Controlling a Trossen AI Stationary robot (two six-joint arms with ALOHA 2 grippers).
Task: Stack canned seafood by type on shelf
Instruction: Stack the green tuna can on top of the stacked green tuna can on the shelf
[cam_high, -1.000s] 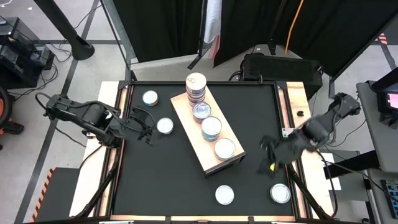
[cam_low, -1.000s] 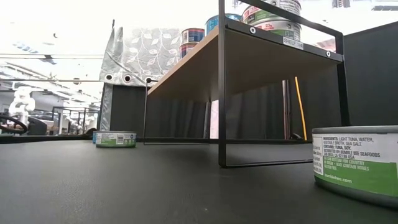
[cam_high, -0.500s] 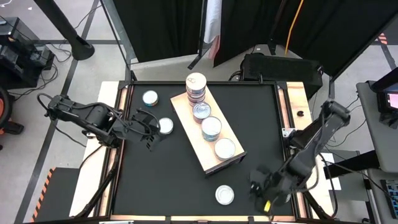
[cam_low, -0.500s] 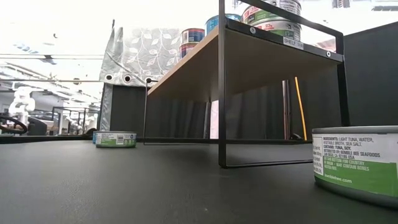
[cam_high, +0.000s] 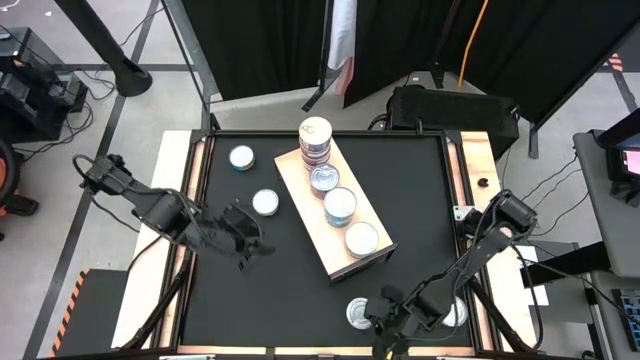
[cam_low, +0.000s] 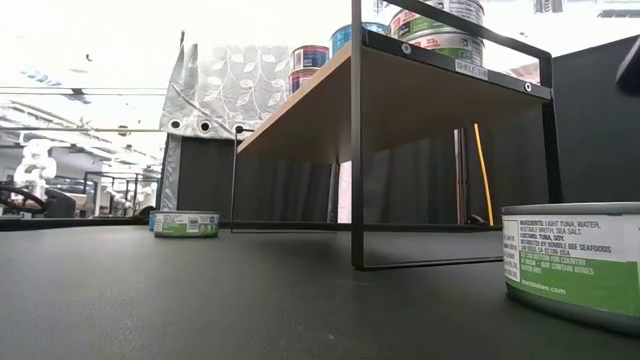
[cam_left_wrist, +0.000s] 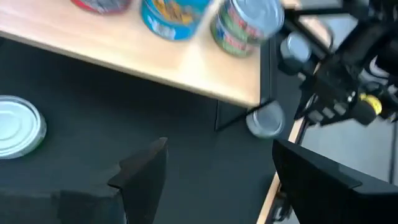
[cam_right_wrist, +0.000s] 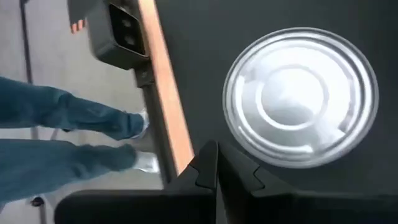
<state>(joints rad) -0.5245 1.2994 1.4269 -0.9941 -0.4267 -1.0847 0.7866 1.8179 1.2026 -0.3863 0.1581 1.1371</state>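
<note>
Below, right claw (cam_high: 385, 318) pinched closed and empty beside a tin (cam_high: 358, 314) near the worktop's (cam_high: 290, 290) front edge, left claw (cam_high: 252, 245) open beside the shelf (cam_high: 300, 185)

You're in a robot lab: black curtains (cam_high: 270, 40), cables on floor (cam_high: 120, 50), equipment racks (cam_high: 35, 85), taped-off rig w/ black tabletop (cam_high: 270, 290).

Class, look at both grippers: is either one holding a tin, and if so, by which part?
Neither. The right gripper is shut on nothing beside a tin on the table; the left gripper is open and empty.
</note>
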